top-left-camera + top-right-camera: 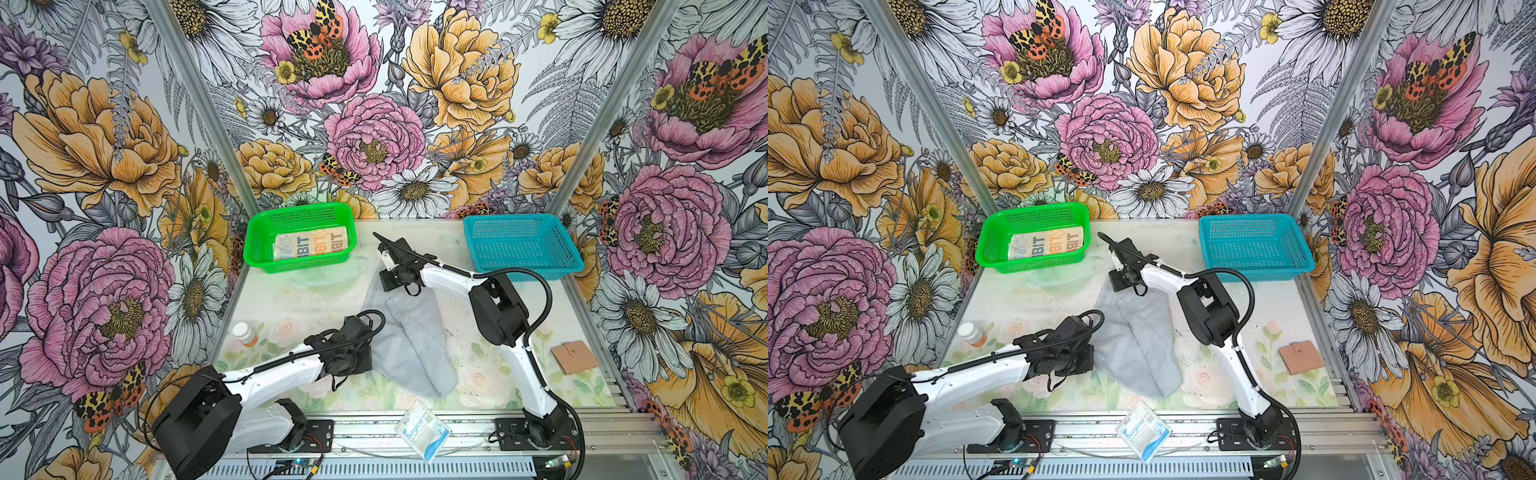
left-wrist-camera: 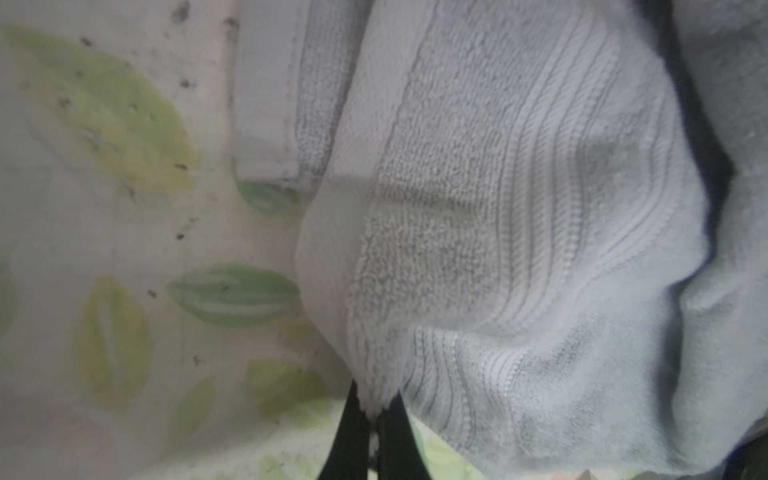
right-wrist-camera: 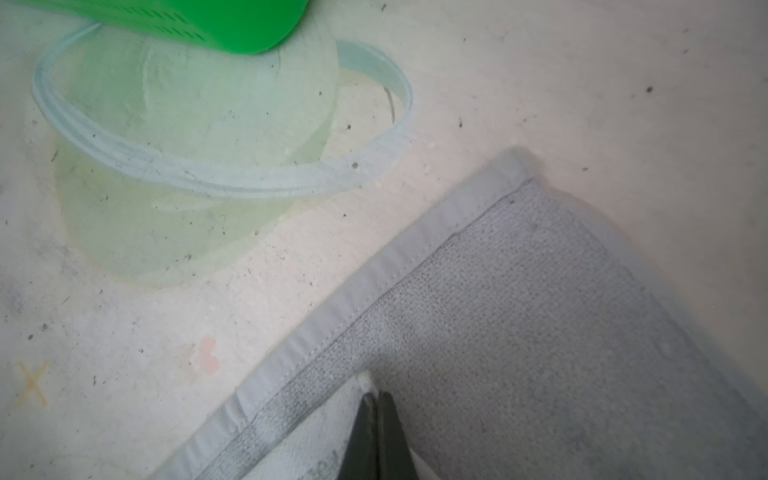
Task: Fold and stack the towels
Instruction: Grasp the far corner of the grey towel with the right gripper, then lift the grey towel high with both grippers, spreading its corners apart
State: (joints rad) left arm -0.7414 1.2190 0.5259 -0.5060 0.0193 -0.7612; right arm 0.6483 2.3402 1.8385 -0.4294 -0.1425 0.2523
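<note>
Tall walls (image 1: 365, 137) all around, covered in huge pink and yellow flowers, white daisies and spotted moths. Below them, a pale table (image 1: 270, 299) with faint flowers and green leaves, dotted with little dark specks.

Between the two pincers, a grey towel (image 1: 411, 345), loose and rumpled, touching both. Left pincer (image 2: 374, 409) squeezed together on one bunched end of it. Right pincer (image 3: 376, 399) squeezed together on the other end, close to a hemmed corner lying flat on the table.

Past the right pincer and off to its left, a green basket (image 1: 299, 212) with the folded RABBIT towel (image 1: 311, 246) inside. Off to its right, a blue basket (image 1: 523, 249). Between the right pincer and the green basket, a see-through tub (image 3: 224, 183), just beside the basket.

Well apart from both pincers, a white and blue packet (image 1: 422, 430) on the front rail and a brown pouch (image 1: 574, 356) by the right wall. Near the left pincer, on its outer side, a small bottle (image 1: 244, 334) with a white cap.
</note>
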